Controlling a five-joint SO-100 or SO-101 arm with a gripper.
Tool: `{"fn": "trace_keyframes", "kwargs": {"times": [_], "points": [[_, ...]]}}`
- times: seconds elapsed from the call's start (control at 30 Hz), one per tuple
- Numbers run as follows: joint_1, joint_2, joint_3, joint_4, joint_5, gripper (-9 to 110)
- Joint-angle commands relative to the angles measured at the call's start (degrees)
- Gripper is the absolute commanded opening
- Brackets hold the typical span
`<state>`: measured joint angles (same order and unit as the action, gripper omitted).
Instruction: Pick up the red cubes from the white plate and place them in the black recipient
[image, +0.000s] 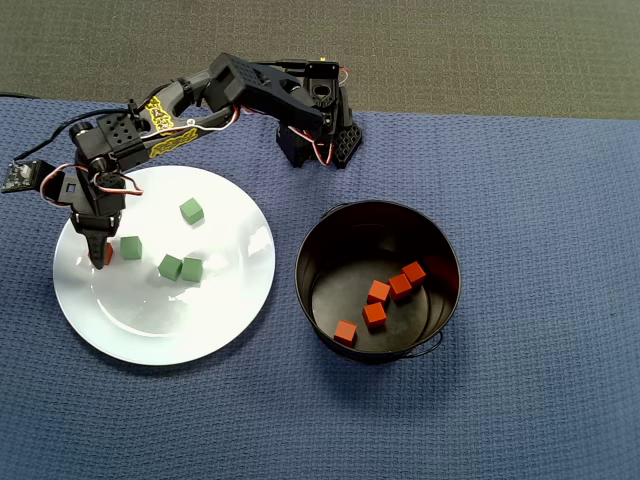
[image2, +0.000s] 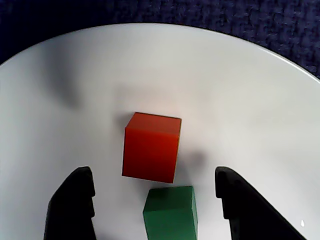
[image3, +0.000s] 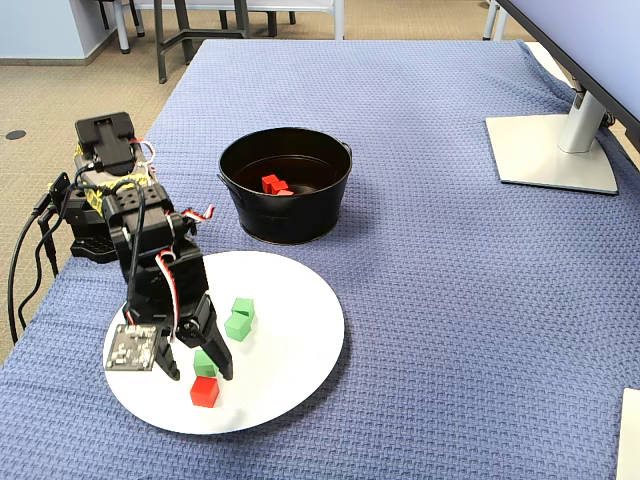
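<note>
One red cube (image2: 151, 147) lies on the white plate (image: 230, 300); five in the black bucket (image: 440, 250)

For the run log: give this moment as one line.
gripper: open above plate | red cube: on plate, ungrasped | green cube: beside red cube | bucket: five red cubes

Red cube (image2: 151, 147), green cube (image2: 170, 212), white plate (image2: 250, 100), blue cloth (image: 540, 150).

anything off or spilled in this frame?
Nothing stands out. Five red cubes lie in the black bucket, one red cube and four green cubes sit on the white plate; none on the cloth.
</note>
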<state>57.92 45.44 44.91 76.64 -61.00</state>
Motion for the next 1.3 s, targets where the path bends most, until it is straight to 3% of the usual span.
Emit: {"fn": "trace_keyframes", "kwargs": {"times": [0.0,0.47,0.77,1.03,1.27], "points": [[0.2,-0.5,-6.4,1.3,-0.9,20],[0.2,-5.0,-12.0,2.3,0.3,16],[0.2,-6.7,-14.7,3.2,0.6,3],[0.1,-6.9,-14.9,3.3,0.7,0],[0.7,1.4,-11.3,2.2,6.9,0]]}}
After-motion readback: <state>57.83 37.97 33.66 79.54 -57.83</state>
